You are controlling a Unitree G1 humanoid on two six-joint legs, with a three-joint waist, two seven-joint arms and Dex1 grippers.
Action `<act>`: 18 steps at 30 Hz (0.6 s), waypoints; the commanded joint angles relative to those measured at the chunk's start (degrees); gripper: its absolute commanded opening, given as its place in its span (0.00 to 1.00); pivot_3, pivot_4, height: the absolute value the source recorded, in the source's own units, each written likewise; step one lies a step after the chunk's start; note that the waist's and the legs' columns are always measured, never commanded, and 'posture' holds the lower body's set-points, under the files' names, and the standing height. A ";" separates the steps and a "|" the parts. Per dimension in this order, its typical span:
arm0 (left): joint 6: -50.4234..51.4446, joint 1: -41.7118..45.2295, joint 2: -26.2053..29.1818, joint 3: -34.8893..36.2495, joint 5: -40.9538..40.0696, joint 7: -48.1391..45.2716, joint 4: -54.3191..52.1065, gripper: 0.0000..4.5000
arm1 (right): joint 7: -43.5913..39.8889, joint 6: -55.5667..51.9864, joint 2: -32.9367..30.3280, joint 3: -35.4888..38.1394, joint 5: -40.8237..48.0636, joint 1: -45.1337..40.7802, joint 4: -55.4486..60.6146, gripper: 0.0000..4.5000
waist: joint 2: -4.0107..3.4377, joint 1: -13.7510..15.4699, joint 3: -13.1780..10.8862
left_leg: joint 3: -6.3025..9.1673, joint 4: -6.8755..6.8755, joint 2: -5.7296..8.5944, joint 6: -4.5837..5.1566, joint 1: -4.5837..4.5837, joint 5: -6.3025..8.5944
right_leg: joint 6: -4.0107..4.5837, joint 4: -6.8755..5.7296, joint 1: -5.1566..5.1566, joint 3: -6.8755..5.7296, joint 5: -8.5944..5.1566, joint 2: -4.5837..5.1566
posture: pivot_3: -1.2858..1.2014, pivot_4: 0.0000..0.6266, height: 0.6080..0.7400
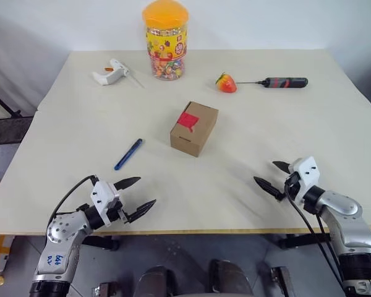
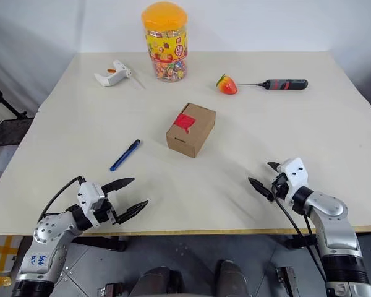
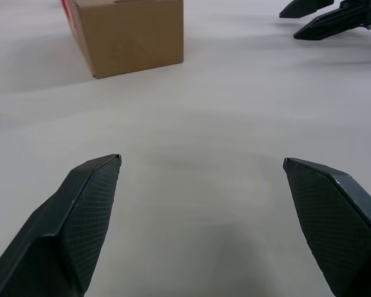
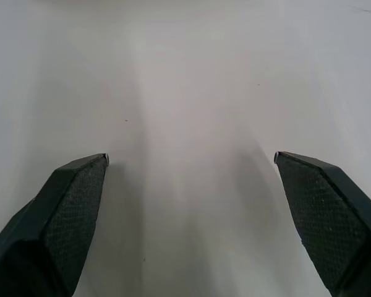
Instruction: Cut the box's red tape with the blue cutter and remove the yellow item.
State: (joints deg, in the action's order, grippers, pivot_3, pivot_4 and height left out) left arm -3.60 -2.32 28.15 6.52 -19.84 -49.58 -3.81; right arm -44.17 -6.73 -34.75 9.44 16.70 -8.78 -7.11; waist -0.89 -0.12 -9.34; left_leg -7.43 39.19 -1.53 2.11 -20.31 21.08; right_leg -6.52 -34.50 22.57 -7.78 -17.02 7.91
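Left fingers wide, blue cutter just beyond

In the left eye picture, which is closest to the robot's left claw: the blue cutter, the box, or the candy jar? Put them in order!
From the left claw:
1. The blue cutter, just ahead of the claw on the left side of the table.
2. The box, mid-table, with red tape on top.
3. The candy jar, at the far edge of the table.

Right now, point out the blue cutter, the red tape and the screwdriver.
blue cutter (image 1: 128,154), left eye view, mid-shaft.
red tape (image 1: 188,119), left eye view, centre of the patch.
screwdriver (image 1: 285,82), left eye view, handle.
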 commanded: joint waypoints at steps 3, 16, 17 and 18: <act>3.25 1.15 0.69 -0.85 0.37 1.38 -1.59 0.99 | 1.42 -1.30 0.20 1.86 1.41 0.34 2.39 1.00 | 0.00 -0.01 0.00 | 0.00 0.00 0.00 0.00 0.00 0.00 | -0.01 0.00 0.00 0.01 0.00 0.00 | 0.52 0.24 1.00; 5.39 7.83 -2.13 -2.35 2.15 6.32 -0.47 0.73 | 7.76 -11.86 1.68 -0.99 0.04 -6.38 3.08 0.80 | 0.00 -0.04 0.00 | -0.01 0.05 0.00 0.00 0.00 0.00 | -0.02 -0.06 0.01 0.02 0.01 -0.02 | 0.52 0.24 1.00; 5.29 8.41 -2.40 -2.53 2.42 6.56 -0.01 0.64 | 7.83 -12.49 1.90 -1.32 -0.10 -7.07 3.07 0.71 | 0.00 -0.05 0.00 | -0.01 0.05 0.00 -0.01 0.00 0.00 | -0.02 -0.07 0.02 0.02 0.01 -0.03 | 0.52 0.24 1.00; 4.83 9.41 -2.81 -2.71 2.93 6.98 0.90 0.59 | 8.04 -12.79 2.29 -1.56 -0.24 -8.10 2.69 0.64 | 0.01 -0.06 0.00 | -0.02 0.05 0.00 -0.01 -0.01 -0.01 | -0.02 -0.08 0.03 0.02 0.01 -0.04 | 0.52 0.24 1.00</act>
State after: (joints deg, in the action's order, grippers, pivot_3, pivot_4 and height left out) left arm 2.51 6.35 25.53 3.94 -17.48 -43.26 -3.22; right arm -36.64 -18.99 -32.85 7.70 16.38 -15.71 -5.02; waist -0.89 -0.17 -9.34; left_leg -7.46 39.24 -1.53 2.10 -20.32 21.07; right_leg -6.53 -34.59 22.61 -7.76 -17.01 7.85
